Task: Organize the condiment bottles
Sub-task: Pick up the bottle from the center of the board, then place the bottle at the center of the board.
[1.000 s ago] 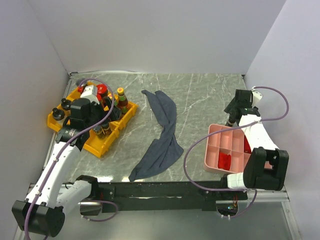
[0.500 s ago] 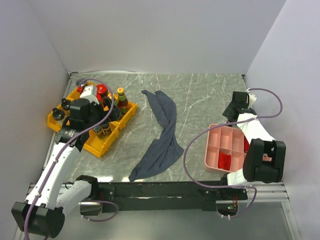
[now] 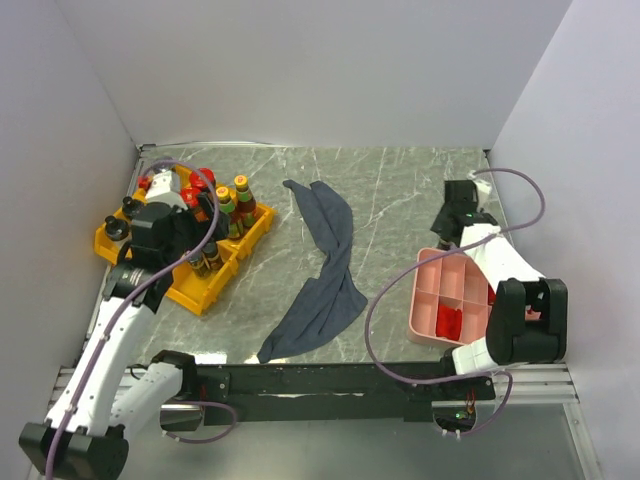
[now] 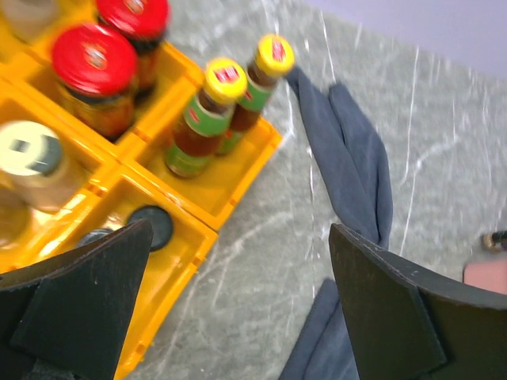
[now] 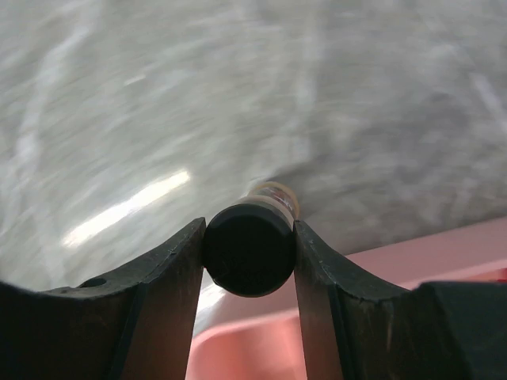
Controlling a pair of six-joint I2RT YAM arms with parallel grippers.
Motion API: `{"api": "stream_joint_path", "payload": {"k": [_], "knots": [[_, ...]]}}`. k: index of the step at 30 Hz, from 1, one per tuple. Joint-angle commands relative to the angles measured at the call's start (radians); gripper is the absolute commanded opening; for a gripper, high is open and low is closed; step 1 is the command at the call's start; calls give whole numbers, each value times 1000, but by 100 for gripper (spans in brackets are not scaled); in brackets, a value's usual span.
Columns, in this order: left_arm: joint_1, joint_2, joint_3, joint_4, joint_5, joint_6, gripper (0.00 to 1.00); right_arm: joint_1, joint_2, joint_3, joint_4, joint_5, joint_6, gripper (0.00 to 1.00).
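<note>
Several condiment bottles stand in the yellow tray (image 3: 205, 290) at the left. Among them are two red-lidded jars (image 4: 95, 59), two slim yellow-capped sauce bottles (image 4: 226, 79) and a pale-capped shaker (image 4: 28, 146). My left gripper (image 4: 240, 237) hangs open over the tray's right edge with nothing between its fingers. It shows above the tray (image 3: 190, 225) in the top view. My right gripper (image 5: 249, 229) is shut on a tiny black-capped bottle (image 5: 249, 249). It is beside the pink tray's far left corner (image 3: 447, 240) in the top view, where the bottle is hidden.
A grey-blue cloth (image 3: 325, 270) lies crumpled across the table's middle. The pink tray (image 3: 440, 290) with red packets (image 3: 450, 322) sits at the near right. Two small black-capped bottles (image 3: 128, 205) stand at the yellow tray's far left edge. White walls enclose the table.
My right gripper has closed on the tiny black-capped bottle and shifted left along the pink tray's far edge. The left arm has drawn back slightly over the yellow tray, still open.
</note>
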Motion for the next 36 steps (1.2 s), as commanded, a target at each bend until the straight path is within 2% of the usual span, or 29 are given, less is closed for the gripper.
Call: {"api": "stream_joint_path", "payload": {"k": [1, 7, 11, 12, 15, 19, 26, 36], "knots": [[3, -95, 7, 22, -144, -6, 99, 157, -56, 144, -46, 7, -8, 39], [10, -213, -10, 29, -301, -29, 99, 442, -2, 303, -101, -10, 44, 39], [18, -307, -41, 67, -292, -23, 99, 606, 140, 417, -116, -23, 69, 39], [18, -321, -49, 75, -292, -26, 99, 673, 172, 487, -138, -16, 72, 39], [19, -365, -58, 78, -332, -35, 99, 784, 281, 619, -208, 23, 73, 39], [21, -402, -61, 73, -384, -46, 99, 890, 357, 692, -204, -25, 81, 39], [23, -398, -56, 68, -393, -49, 99, 1019, 479, 764, -166, -25, 84, 39], [27, -398, -58, 64, -413, -48, 99, 1073, 550, 713, -21, 0, 107, 45]]}}
